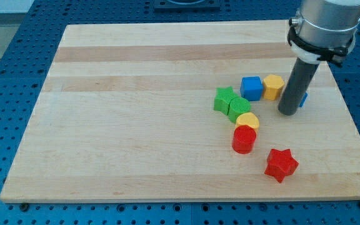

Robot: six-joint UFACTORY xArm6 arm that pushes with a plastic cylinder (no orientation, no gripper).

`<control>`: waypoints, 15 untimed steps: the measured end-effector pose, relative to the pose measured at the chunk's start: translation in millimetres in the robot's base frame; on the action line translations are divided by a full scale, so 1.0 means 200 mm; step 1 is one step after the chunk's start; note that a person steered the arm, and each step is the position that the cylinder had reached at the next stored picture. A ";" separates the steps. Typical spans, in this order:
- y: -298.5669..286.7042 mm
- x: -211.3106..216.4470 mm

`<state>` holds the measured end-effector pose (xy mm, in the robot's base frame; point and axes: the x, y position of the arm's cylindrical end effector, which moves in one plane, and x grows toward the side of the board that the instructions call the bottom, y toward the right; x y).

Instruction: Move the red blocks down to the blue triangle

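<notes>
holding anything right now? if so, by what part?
Nothing held. My tip is a bare rod, right of the yellow block, hiding most of a blue block.

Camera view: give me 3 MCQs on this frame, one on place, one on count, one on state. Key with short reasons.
1. Where is the red star?
A. at the view's top left
B. toward the view's bottom right, below the other blocks
C. on top of the blue cube

2. How many red blocks are on the board?
A. one
B. two
C. four

3. How does the red cylinder stand relative to the yellow block above it?
A. touching or nearly touching it
B. far across the board from it
C. stacked on it

Key:
1 B: the red star lies lowest, at the view's right.
2 B: only the star and the red cylinder are red.
3 A: the cylinder sits right under the yellow block.

My tip is above both, beside a partly hidden blue block.
</notes>
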<state>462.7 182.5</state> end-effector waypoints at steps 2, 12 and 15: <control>0.11 0.37; -0.28 0.76; -0.52 0.51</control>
<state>564.7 78.7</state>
